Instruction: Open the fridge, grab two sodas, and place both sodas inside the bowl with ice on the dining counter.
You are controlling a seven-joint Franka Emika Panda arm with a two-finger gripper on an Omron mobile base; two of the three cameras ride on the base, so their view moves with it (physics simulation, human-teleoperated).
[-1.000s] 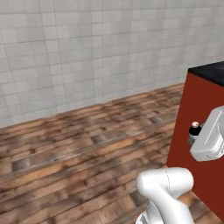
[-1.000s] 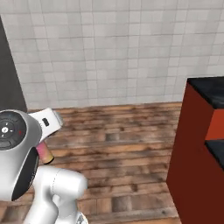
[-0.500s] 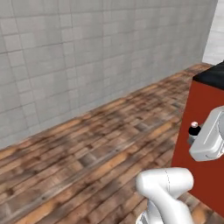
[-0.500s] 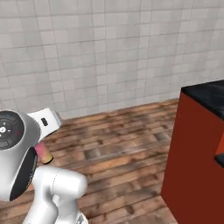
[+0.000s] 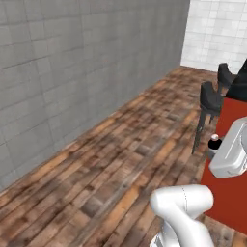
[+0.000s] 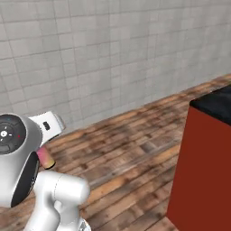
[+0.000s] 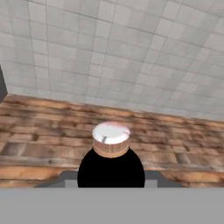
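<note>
Left base view: the hand (image 5: 215, 143), beside the white forearm, is clamped on a small soda bottle (image 5: 213, 139) whose top peeks out, against the plain red front panel of the dining tabletop (image 5: 226, 159); two black stools (image 5: 211, 99) stand beyond. Right base view: the bottle's pink-to-orange body (image 6: 45, 158) protrudes behind the arm; the black-topped red tabletop (image 6: 212, 104) stands at right. Hand view: the bottle's dark shoulders and pale cap (image 7: 111, 134) sit between the fingers over wood floor (image 7: 48, 127); no legible label.

soda (image 7: 111, 164) upright in hand, red dining counter (image 6: 198, 171)
</note>
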